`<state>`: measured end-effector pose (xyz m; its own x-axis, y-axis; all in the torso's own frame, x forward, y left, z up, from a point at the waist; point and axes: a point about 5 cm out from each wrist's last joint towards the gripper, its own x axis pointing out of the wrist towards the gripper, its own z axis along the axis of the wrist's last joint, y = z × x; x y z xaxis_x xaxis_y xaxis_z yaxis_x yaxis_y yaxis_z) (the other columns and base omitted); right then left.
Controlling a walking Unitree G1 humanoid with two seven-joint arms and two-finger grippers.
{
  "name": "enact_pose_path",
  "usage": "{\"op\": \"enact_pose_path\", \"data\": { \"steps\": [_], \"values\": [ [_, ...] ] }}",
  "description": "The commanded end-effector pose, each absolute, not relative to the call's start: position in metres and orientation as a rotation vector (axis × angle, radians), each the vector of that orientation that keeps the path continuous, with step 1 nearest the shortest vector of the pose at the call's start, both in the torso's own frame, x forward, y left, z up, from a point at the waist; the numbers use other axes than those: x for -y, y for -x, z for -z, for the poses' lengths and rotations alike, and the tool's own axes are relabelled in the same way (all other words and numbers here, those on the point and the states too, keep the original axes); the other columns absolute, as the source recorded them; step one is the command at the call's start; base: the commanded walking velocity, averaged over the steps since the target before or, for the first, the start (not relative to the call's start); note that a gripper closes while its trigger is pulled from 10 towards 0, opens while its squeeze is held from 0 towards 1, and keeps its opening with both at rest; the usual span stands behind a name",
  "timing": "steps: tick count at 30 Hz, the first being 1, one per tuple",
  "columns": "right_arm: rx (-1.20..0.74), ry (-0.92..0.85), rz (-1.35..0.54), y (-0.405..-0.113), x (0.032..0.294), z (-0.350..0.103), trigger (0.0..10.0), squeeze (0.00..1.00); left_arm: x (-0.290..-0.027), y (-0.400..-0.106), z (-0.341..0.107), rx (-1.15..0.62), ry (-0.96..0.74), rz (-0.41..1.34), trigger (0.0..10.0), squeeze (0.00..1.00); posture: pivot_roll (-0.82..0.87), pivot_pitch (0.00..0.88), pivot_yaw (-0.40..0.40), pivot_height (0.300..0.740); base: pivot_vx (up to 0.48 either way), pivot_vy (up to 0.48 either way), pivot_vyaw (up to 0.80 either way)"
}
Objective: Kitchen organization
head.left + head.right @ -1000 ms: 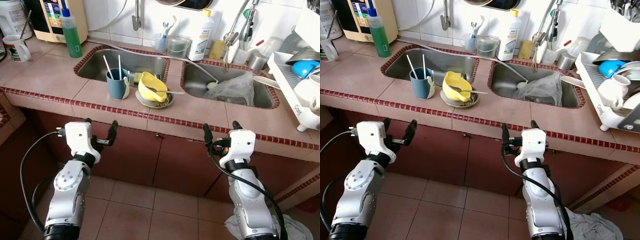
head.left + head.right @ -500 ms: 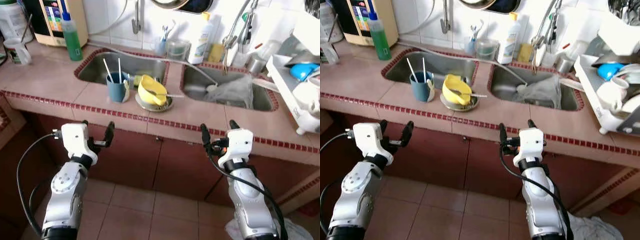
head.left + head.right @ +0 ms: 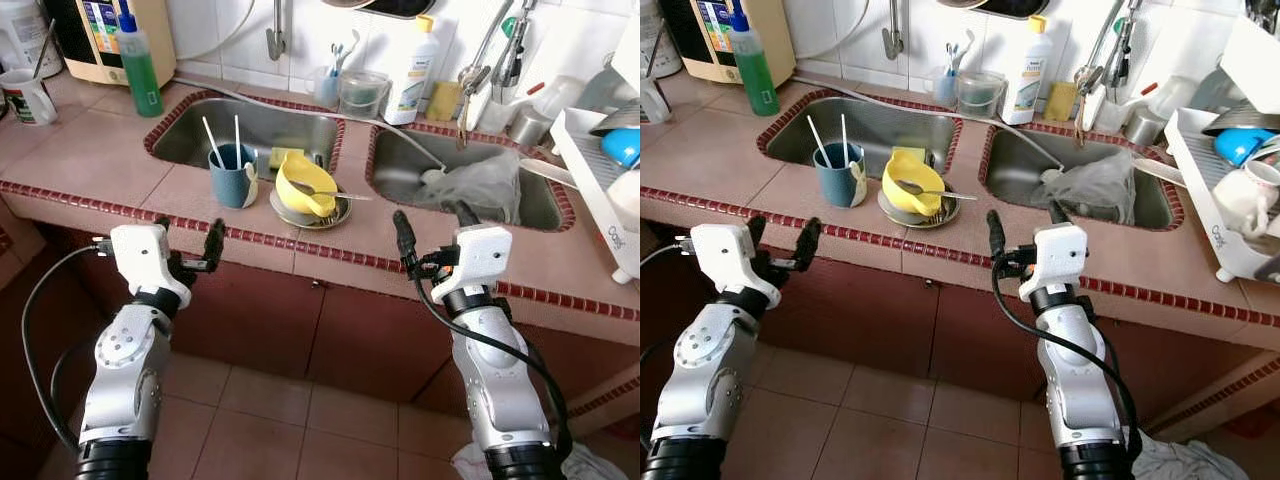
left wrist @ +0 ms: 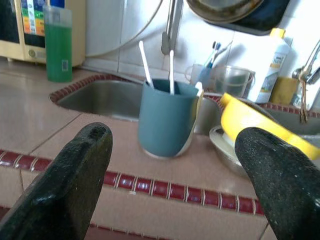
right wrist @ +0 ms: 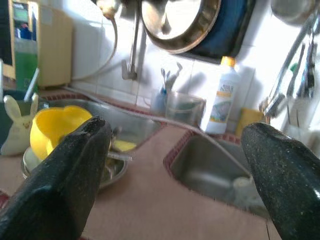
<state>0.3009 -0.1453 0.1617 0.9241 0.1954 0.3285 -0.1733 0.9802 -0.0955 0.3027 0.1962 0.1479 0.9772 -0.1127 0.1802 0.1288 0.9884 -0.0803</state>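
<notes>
While both arms hover at the counter edge (image 3: 250, 240):
left gripper (image 3: 188, 243): fingers spread, empty, facing blue cup (image 3: 233, 174)
right gripper (image 3: 432, 229): spread, empty, near yellow bowl (image 3: 303, 183)

Green soap bottle (image 3: 141, 62) stands at the counter's back left, beside a cream appliance (image 3: 97, 38). White mug (image 3: 27, 95) sits at far left. White detergent bottle (image 3: 414, 72) stands against the tiled wall (image 3: 225, 30) behind the sinks. Brown tiled floor (image 3: 300, 440) below, dark red cabinet doors (image 3: 290, 320) under the counter edge. A pan (image 5: 175, 22) hangs on the wall.
</notes>
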Motion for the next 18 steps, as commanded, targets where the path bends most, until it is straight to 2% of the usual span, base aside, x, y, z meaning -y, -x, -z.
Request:
{"op": "enact_pose_path", "data": {
  "steps": [1,18],
  "values": [
    [0.392,0.062,-0.201,-0.3014,0.1441,-0.1758,10.0,0.00,-0.1954,-0.3036,-0.1553,0.195,0.087,0.130,10.0,0.00,0.09,0.000,-0.064,0.740,0.296,0.000,0.00],
    [0.413,0.052,-0.227,-0.3004,0.1416,-0.1853,10.0,0.00,-0.1954,-0.3038,-0.1594,0.199,0.091,0.132,10.0,0.00,0.10,0.000,-0.067,0.740,0.298,0.000,0.00]
  ]
}}
